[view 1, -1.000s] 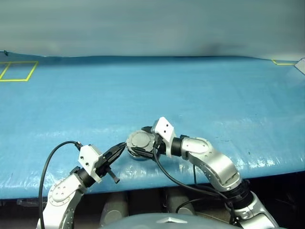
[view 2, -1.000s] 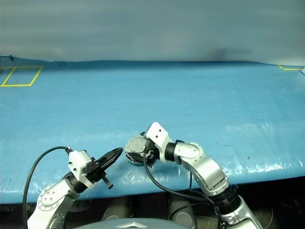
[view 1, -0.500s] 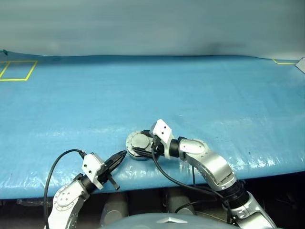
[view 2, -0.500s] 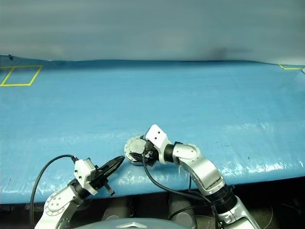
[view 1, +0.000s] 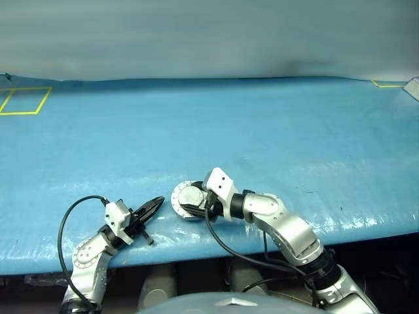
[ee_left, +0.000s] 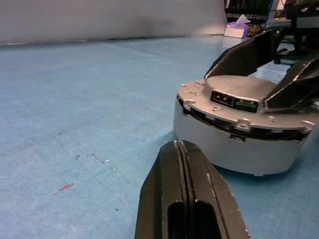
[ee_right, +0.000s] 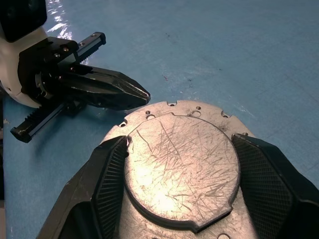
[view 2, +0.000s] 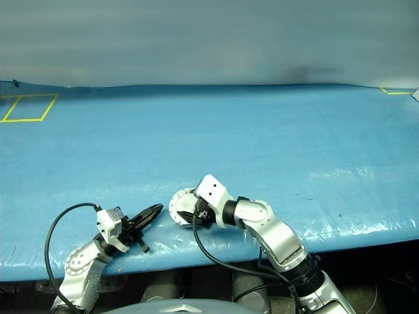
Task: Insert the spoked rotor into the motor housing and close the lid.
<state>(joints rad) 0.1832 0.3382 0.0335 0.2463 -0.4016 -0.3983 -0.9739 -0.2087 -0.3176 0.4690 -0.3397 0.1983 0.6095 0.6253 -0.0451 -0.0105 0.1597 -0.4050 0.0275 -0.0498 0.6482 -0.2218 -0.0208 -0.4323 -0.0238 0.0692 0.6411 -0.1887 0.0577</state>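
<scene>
The motor housing (ee_left: 234,149) stands near the blue table's front edge with its scratched grey lid (ee_right: 182,169) lying flat on top, closed. My right gripper (view 1: 196,198) reaches in from the right, and its two fingers (ee_right: 107,174) press against either side of the lid's raised centre. A short way to the left of the housing, low over the table, my left gripper (view 1: 154,204) is shut on nothing and points at the housing without touching it. The left gripper (ee_left: 179,145) shows its jaws pressed together. The spoked rotor is hidden.
The blue table (view 1: 262,124) stretches far back to a grey wall. A yellow tape square (view 1: 23,98) marks its back left corner, and a white object (view 1: 412,88) sits at the back right. The front edge (view 1: 196,252) runs just below both grippers.
My left gripper has sunk and drawn back to the left, away from the lid's rim. The right gripper's fingers have closed in on the lid.
</scene>
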